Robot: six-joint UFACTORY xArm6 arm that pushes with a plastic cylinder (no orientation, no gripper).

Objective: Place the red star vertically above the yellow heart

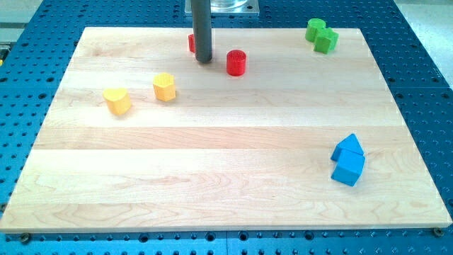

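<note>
Red star (192, 43) at board's top, mostly hidden behind rod, only sliver showing on view's left of it; shape not confirmable. My tip (204, 61) bare, grasping nothing, just right of and below star, touching or nearly. Yellow heart (117, 100) well apart toward lower left; yellow block (164, 86) between, likely in way. Red cylinder (236, 62) near tip's right. Green blocks (322, 35), blue blocks (348, 160) far off

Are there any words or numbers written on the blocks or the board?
No text: none can be read anywhere in this view.
The board, the red cylinder, the yellow blocks, the green blocks and the blue blocks are all plain.
The red block behind my tip is mostly hidden.
</note>
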